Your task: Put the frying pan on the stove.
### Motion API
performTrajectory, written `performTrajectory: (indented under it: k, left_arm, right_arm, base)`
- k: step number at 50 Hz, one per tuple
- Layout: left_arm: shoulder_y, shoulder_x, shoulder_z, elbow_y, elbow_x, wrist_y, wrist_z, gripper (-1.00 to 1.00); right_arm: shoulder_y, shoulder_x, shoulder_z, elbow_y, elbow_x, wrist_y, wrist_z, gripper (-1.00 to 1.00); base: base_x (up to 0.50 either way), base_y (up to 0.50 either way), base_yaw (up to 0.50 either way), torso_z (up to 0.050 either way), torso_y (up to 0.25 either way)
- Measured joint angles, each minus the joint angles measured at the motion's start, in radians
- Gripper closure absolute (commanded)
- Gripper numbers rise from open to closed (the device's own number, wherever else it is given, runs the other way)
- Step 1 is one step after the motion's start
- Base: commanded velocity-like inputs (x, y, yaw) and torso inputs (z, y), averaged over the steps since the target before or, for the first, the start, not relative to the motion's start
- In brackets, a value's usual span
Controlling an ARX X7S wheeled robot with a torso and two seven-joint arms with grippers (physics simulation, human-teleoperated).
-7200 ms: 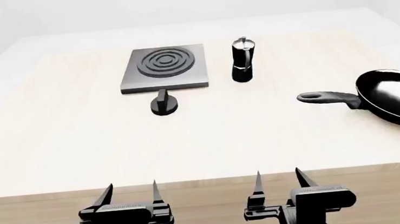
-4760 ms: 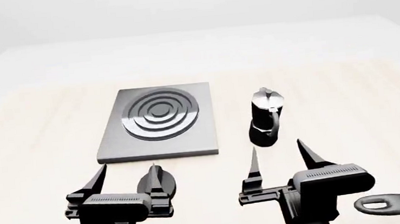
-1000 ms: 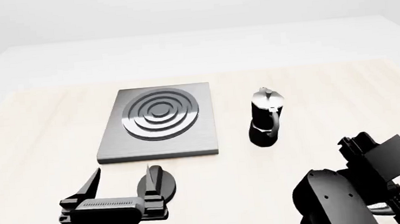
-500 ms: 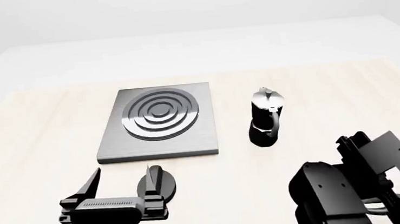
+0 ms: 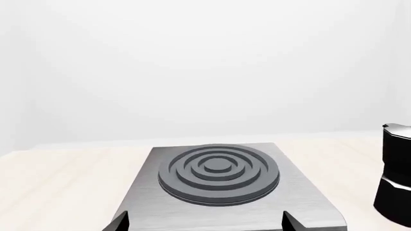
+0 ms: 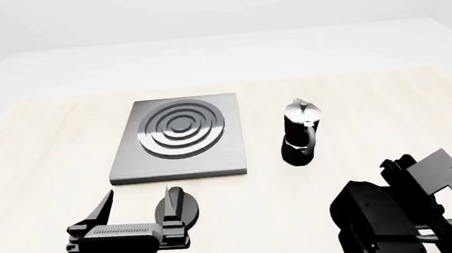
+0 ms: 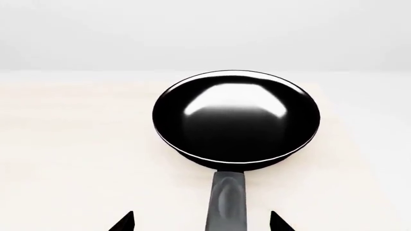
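The frying pan (image 7: 236, 115), glossy black and round, lies on the pale wooden table in the right wrist view. Its long handle (image 7: 227, 202) points back between the two fingertips of my right gripper (image 7: 202, 222), which is open and not touching it. In the head view my right arm (image 6: 382, 226) fills the lower right corner and shows that gripper at the right edge, with most of the pan out of frame. The stove (image 6: 179, 136), a grey plate with dark rings, lies left of centre. My left gripper (image 6: 138, 213) hovers open and empty in front of the stove (image 5: 218, 168).
A black-and-silver moka pot (image 6: 301, 132) stands to the right of the stove, and shows again as the moka pot (image 5: 395, 178) in the left wrist view. A small black knob (image 6: 176, 206) sits just in front of the stove, by the left gripper's right finger.
Over the last second my right arm has shifted slightly lower and further right in the head view. The left arm, stove, moka pot and knob have not moved.
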Motion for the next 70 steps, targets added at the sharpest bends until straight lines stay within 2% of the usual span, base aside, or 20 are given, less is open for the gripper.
performTrajectory:
  k: [70]
  left_arm:
    - [-0.01,-0.019,0.024,0.011,-0.01,-0.009,-0.028,-1.0]
  right_arm:
    - [-0.009,0.017,0.078,0.077,0.134,-0.004,-0.029,-1.0]
  base:
    - [0.0,0.0,0.0,0.0,0.0]
